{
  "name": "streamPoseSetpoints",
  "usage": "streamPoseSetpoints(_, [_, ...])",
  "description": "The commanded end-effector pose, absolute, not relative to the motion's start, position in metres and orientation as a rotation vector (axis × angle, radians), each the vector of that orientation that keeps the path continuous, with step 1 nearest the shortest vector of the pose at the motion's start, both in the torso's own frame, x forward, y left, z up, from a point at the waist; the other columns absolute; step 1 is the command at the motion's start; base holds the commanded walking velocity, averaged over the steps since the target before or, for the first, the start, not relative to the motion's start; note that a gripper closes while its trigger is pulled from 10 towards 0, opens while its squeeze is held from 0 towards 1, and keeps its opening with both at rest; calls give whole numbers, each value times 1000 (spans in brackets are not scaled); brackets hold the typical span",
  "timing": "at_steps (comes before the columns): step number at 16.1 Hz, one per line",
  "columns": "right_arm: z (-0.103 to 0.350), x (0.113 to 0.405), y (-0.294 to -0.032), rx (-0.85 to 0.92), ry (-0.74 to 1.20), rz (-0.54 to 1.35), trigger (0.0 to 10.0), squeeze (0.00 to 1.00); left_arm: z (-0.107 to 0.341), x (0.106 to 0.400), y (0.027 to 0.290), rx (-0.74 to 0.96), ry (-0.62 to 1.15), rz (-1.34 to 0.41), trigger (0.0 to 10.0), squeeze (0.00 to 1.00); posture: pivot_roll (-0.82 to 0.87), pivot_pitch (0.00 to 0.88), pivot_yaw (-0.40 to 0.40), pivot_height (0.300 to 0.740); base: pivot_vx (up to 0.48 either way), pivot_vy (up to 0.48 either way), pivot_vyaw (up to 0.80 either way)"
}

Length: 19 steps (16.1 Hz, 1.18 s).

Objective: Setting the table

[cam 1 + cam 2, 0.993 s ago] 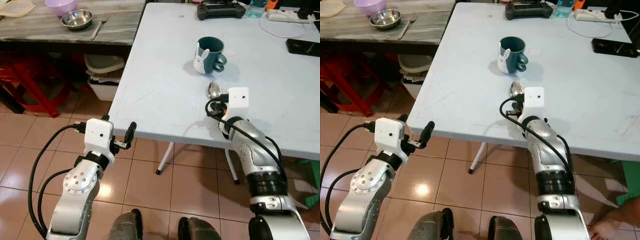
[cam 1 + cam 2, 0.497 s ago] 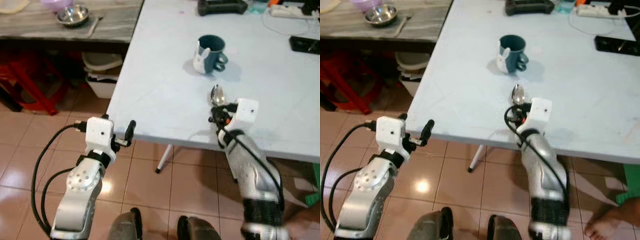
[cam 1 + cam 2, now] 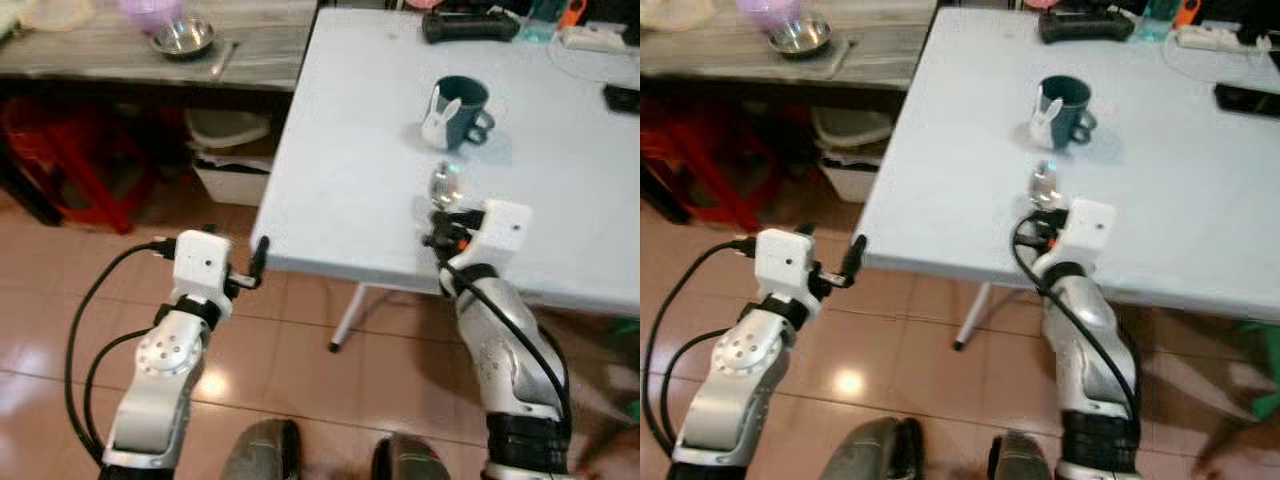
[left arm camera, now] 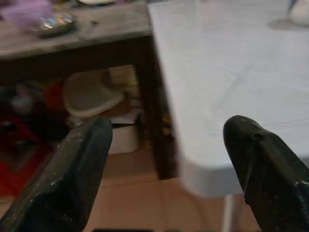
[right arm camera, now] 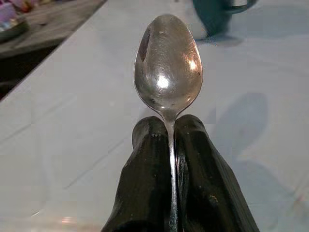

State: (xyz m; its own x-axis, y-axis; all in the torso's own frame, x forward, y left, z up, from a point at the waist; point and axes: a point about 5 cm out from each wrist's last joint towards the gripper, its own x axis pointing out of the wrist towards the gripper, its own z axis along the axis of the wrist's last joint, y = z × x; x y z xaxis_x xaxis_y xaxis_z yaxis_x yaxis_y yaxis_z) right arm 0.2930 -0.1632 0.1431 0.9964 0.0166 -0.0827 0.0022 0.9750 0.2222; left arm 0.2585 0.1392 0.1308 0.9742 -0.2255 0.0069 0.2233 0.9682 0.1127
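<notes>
your right gripper [image 5: 171, 145] pinches a spoon [image 5: 169, 65] by its stem, bowl up, over the surface [image 3: 340, 160] short of the mug [image 3: 458, 105]; left gripper [image 4: 169, 159] hangs wide open; that thin grip could let the spoon twist

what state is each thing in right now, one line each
right gripper: shut on the silver metal spoon's handle, over the white table.
silver metal spoon: held, bowl pointing toward the mug, above the table.
left gripper: open, holding nothing, near the table's corner.
dark teal mug with a white rabbit figure: upright on the white table.
steel bowl: upright on the wooden side table.
</notes>
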Motion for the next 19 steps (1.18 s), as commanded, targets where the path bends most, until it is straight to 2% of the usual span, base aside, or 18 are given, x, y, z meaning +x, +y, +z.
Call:
streamPoseSetpoints(1, [150,293,-172,205,48,-28,10000,0,130,258,136,125,-24,-229,10000,0,-3,106,57,740,0,435,0])
streamPoseSetpoints(10, [156,297,-174,177,12,-36,10000,0,132,262,132,127,-47,-256,10000,0,-10,104,55,740,367,302,0])
streamPoseSetpoints(16, [154,298,-173,168,24,-31,10000,0,132,263,134,105,-46,-257,10000,0,-7,101,54,740,426,0,0])
streamPoseSetpoints(19, [154,297,-171,168,21,-15,10000,0,132,263,135,98,-42,-254,10000,0,-6,97,55,740,373,300,0])
